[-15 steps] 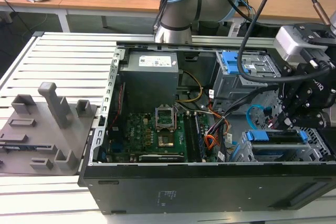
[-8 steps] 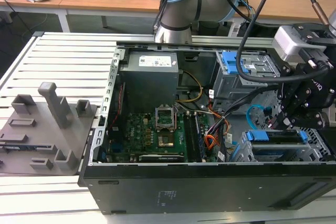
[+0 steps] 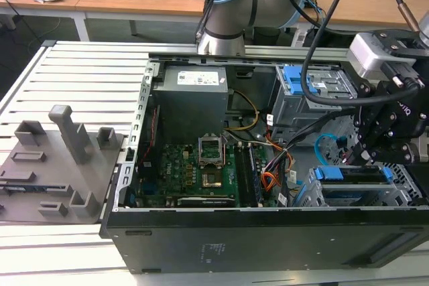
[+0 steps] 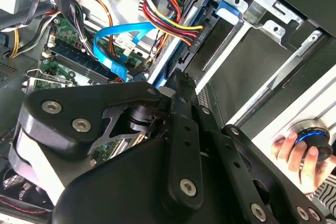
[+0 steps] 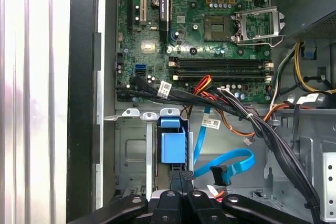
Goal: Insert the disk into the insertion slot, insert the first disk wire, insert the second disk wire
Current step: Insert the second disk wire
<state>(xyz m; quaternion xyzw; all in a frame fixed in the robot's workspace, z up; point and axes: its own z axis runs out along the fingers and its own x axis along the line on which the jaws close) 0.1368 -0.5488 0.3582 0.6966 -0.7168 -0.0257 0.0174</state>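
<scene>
The disk (image 3: pixel 355 174) lies in the insertion slot (image 3: pixel 404 191) at the case's corner on the exterior view's right; its blue carrier (image 5: pixel 173 148) sits between the cage walls (image 5: pixel 131 153). My gripper (image 3: pixel 365 157) stands at the disk's end. In both wrist views its fingers are pressed together (image 5: pixel 181 174). They appear to hold nothing; the first disk wire (image 4: pixel 173 22), a red, orange and yellow bundle, runs to the disk's end. The second disk wire (image 5: pixel 233 161) loops loose beside it, with its dark plug (image 5: pixel 220 174) free.
A taller grey cage with blue latches (image 3: pixel 312 85) stands behind the slot. The motherboard (image 3: pixel 194 172) covers part of the case floor, and black cable bundles (image 5: pixel 262 129) cross it. A grey fixture plate (image 3: pixel 53 165) lies at the exterior view's left. A person's hand (image 4: pixel 291 150) rests on a blue-ringed knob.
</scene>
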